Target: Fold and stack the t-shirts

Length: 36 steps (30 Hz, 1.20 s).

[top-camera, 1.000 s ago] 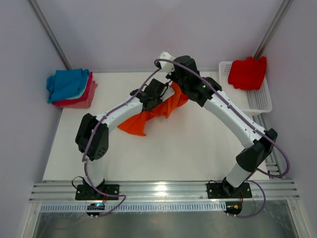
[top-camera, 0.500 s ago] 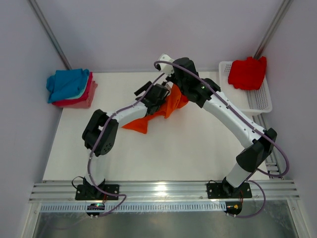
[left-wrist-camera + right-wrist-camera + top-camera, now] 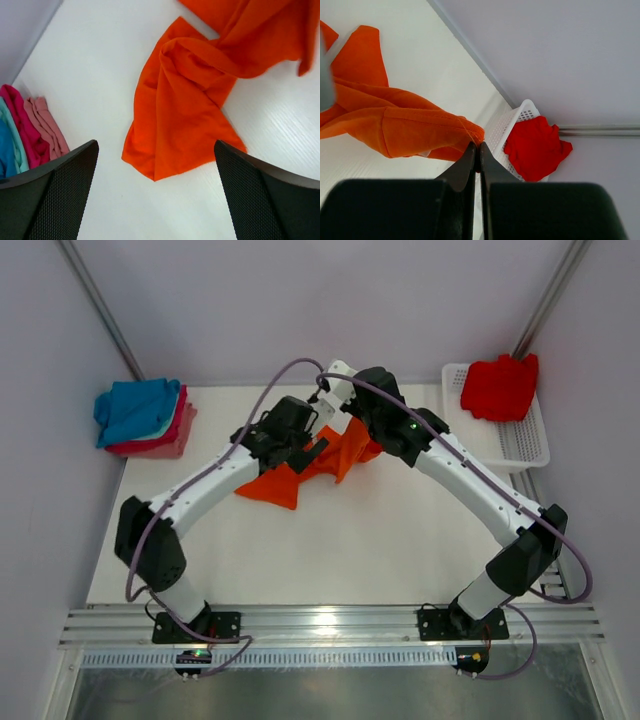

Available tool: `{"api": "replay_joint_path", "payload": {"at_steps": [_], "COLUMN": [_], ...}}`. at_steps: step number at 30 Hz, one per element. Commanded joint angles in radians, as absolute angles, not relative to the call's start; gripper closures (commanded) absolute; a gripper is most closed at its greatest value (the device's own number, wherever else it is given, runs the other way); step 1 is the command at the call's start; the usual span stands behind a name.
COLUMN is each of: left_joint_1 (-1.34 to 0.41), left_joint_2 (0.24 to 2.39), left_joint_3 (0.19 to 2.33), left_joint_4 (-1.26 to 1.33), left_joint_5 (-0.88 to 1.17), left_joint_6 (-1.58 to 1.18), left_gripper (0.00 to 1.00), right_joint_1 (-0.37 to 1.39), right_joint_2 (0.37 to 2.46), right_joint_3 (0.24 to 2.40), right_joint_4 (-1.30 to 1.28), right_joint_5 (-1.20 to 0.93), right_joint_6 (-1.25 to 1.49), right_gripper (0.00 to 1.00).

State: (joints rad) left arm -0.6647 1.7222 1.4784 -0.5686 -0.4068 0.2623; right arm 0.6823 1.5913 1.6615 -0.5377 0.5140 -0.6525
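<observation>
A bright orange t-shirt (image 3: pixel 290 480) lies crumpled on the white table at the back centre. One edge of it is lifted by my right gripper (image 3: pixel 350 427). In the right wrist view the right gripper (image 3: pixel 479 146) is shut on the hem of the orange t-shirt (image 3: pixel 405 130). My left gripper (image 3: pixel 308 448) hovers over the shirt's left part. Its jaws stand wide open and empty in the left wrist view, with the left gripper (image 3: pixel 155 150) above the lower corner of the orange t-shirt (image 3: pixel 185 110). A red t-shirt (image 3: pixel 500 387) lies in the basket.
A folded stack of t-shirts (image 3: pixel 140 415), blue on top over teal, red and pink, sits at the back left corner; the folded stack (image 3: pixel 30 130) also shows in the left wrist view. The white mesh basket (image 3: pixel 525 445) stands at the right edge. Walls close in behind.
My left gripper has opened and let go of the orange t-shirt, which has slumped onto the table. The left arm's elbow swung out to the left. The right gripper keeps its hold.
</observation>
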Motion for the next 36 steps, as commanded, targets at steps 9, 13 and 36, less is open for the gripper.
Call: {"api": "replay_joint_path", "payload": {"at_steps": [9, 13, 36], "left_joint_1": [-0.666, -0.676, -0.726], "left_joint_2": [1.466, 1.551, 1.796], "left_joint_3": [1.289, 1.256, 1.252], "left_joint_4": [-0.763, -0.698, -0.568], "left_joint_5": [0.141, 0.113, -0.093], "left_joint_6": [0.241, 0.221, 0.206], "left_gripper": [0.03, 0.05, 0.16], "right_joint_1": [0.681, 0.683, 0.683], "right_joint_2": [1.589, 1.594, 1.568], "right_joint_3": [1.701, 1.710, 1.669], "right_joint_4": [-0.491, -0.486, -0.463], "right_joint_5": [0.540, 0.549, 0.569], "right_joint_6": [-0.615, -0.618, -0.641], "right_gripper": [0.97, 0.97, 0.97]}}
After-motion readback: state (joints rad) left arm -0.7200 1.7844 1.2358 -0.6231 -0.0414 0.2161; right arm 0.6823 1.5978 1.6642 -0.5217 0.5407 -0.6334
